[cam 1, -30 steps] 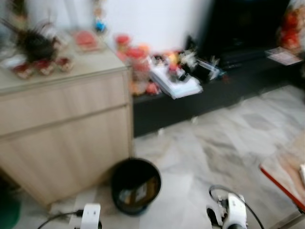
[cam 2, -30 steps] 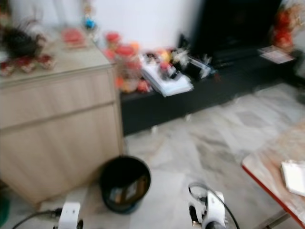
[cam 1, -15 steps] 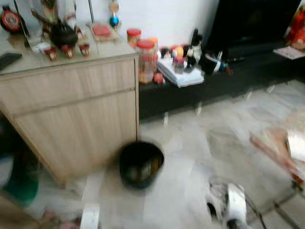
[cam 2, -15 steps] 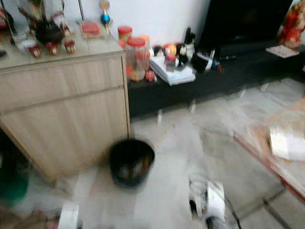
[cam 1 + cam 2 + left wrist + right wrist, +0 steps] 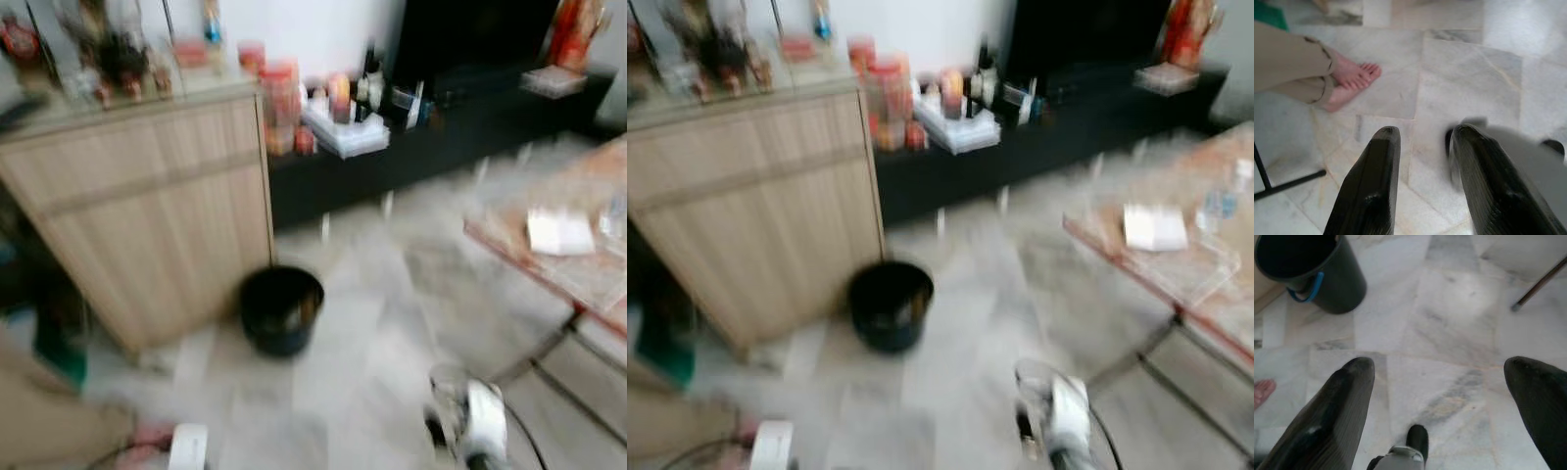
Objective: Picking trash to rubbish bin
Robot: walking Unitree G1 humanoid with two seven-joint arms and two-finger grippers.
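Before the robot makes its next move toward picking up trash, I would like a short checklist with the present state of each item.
1. Rubbish bin located, upright on the floor beside the wooden cabinet: ok.
2. Right gripper open and holding nothing: ok.
3. Left gripper holding nothing, fingers slightly apart: ok.
4. A person's bare feet on the floor near the left gripper: not ok, keep away.
5. Head views sharp enough to aim: not ok, blurred.
6. White item on the low table is trash: cannot tell.

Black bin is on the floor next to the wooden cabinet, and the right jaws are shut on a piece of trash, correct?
Not quite. The bin does stand beside the cabinet, but the right gripper is open and holds nothing, as the right wrist view shows.
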